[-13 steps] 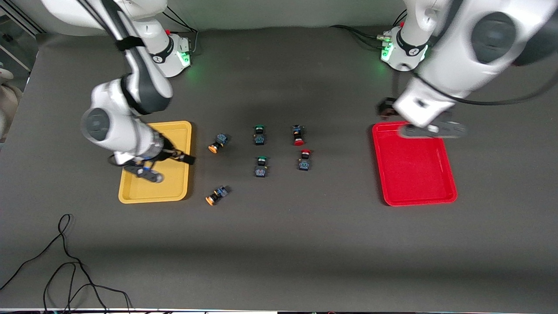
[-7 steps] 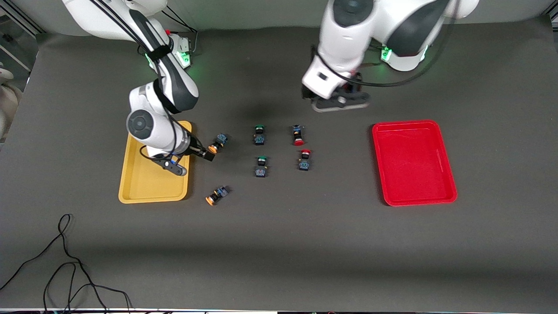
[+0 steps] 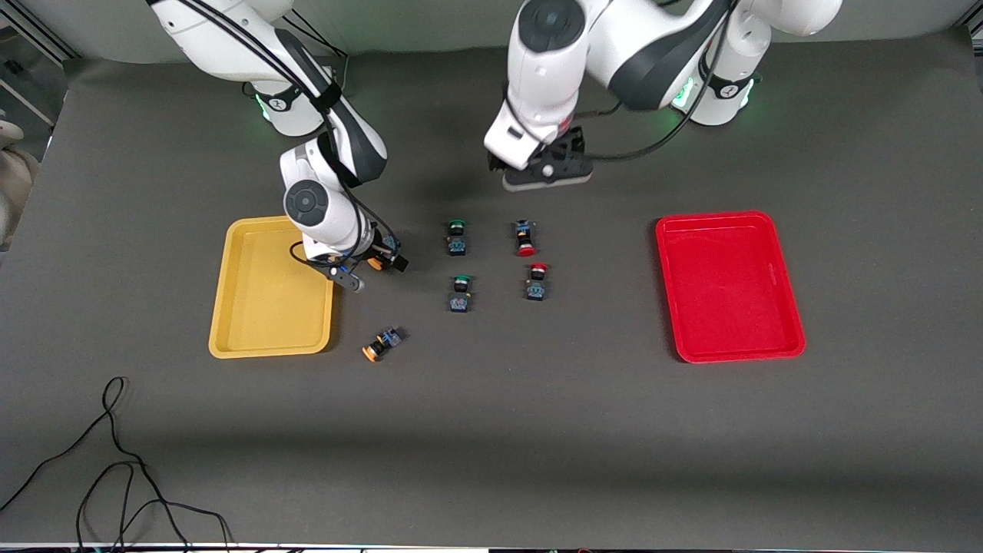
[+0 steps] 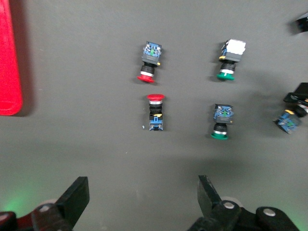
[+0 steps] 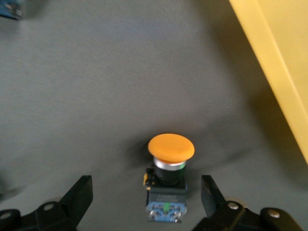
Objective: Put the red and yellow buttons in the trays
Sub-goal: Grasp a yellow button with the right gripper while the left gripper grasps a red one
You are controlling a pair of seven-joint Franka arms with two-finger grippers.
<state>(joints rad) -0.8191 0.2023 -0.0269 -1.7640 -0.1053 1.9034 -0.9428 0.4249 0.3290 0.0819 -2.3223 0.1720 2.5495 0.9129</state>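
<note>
Dark table mat [image 3: 537, 430] carries two green-capped switches [image 3: 456, 237] between wide-open right end effector [image 3: 369, 265] and wide-open left end effector [image 3: 547, 173].

A high front camera is facing the robots' bases, taking in the whole table [image 3: 491, 430]. The left wrist camera is looking straight down from mid height on the button grid; the right wrist camera is hovering close over one orange-capped button [image 5: 168, 180], with the yellow tray [image 5: 274, 62] at its two o'clock, both shared with the front view.

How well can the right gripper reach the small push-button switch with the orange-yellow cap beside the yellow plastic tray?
Probably yes. The right gripper is open, its fingers either side of the orange-yellow-capped push-button switch, nothing else between them. The yellow plastic tray lies beside it, apart.
</note>
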